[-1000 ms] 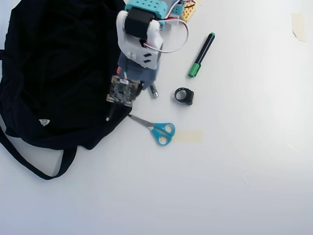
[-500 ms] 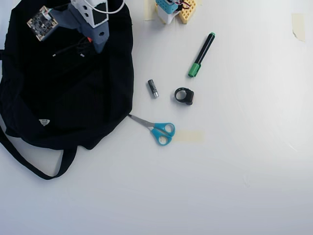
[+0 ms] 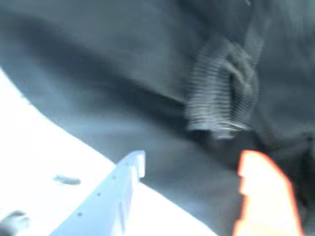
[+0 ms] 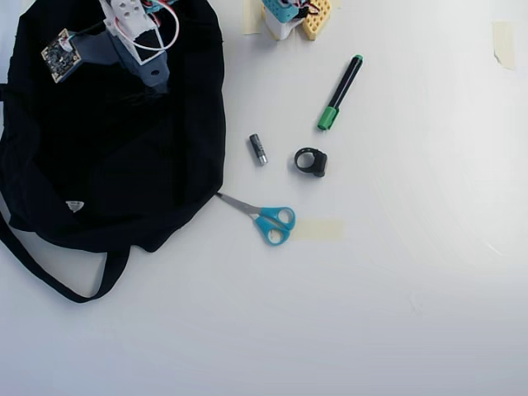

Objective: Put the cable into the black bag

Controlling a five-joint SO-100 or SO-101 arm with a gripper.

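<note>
Gripper fingers, one blue, one orange, are standing apart and empty, we are noting, over the black bag; we are finding a white cable visible on the arm.

Overhead view, count by kind:

- Black bag: one, with one long strap looping out at its lower left.
- Green-capped black marker: one.
- Small cylindrical battery: one.
- Small black ring-shaped clip: one; exact kind unclear.
- Blue-handled scissors: one pair.
- Tape strips on the table: three, one beside the scissors, one at the right edge, one at the top.

Wrist view blurred; nothing more countable there.
</note>
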